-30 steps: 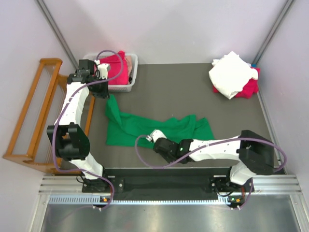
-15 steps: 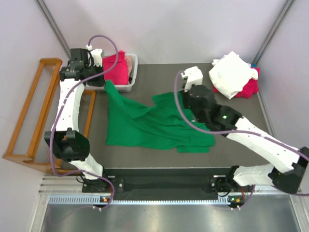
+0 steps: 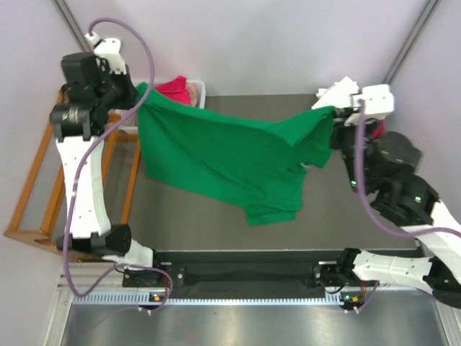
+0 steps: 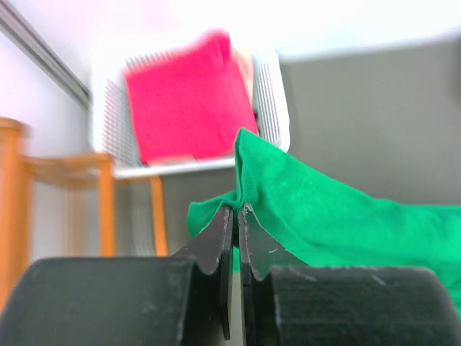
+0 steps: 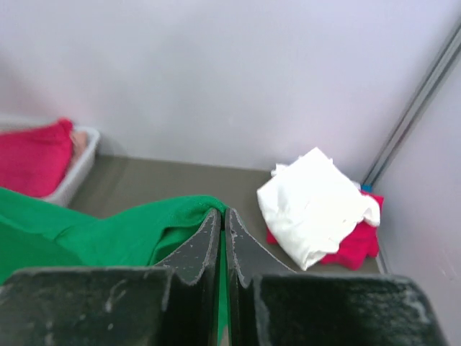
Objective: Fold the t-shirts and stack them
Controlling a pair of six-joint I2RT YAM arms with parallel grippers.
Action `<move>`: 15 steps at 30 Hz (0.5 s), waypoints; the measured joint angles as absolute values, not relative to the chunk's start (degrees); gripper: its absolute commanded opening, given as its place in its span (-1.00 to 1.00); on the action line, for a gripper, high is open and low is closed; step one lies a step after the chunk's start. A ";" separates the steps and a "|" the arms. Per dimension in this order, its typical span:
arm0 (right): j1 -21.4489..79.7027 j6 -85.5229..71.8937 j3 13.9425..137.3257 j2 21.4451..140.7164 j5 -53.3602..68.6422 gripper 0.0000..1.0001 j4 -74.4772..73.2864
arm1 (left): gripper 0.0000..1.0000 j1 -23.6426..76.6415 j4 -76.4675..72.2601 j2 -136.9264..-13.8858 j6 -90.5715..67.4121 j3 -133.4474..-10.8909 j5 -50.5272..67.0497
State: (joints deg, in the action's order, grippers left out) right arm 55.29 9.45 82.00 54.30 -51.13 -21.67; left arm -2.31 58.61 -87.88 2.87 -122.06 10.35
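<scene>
Lift done: green cotton t-shirt (image 3: 230,155), lately crumpled on desk (image 3: 187,220), hung between left hand (image 3: 138,92) and right hand (image 3: 334,112), both pinching it; spreading likely next.

overhead looks down; both wrists near green t-shirt (image 4: 338,209)

No legible text (labels, brands, numbers).

One green shirt (image 3: 230,155), two red shirts (image 5: 32,166), one white shirt (image 5: 310,202) — one basket (image 4: 272,94), one wooden rack (image 3: 43,180).
</scene>
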 measured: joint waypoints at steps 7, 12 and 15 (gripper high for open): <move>67.64 19.27 94.61 50.92 -58.98 -1.00 -17.91 | -1.00 -2.26 54.13 -68.38 4.25 -118.96 9.15; 68.51 23.03 106.45 51.92 -59.79 -1.00 -16.95 | -1.00 -2.17 53.17 -64.79 5.41 -127.28 9.34; 68.53 25.19 108.27 52.38 -59.83 -1.00 -14.98 | -1.00 -2.11 52.86 -64.62 6.13 -124.68 9.37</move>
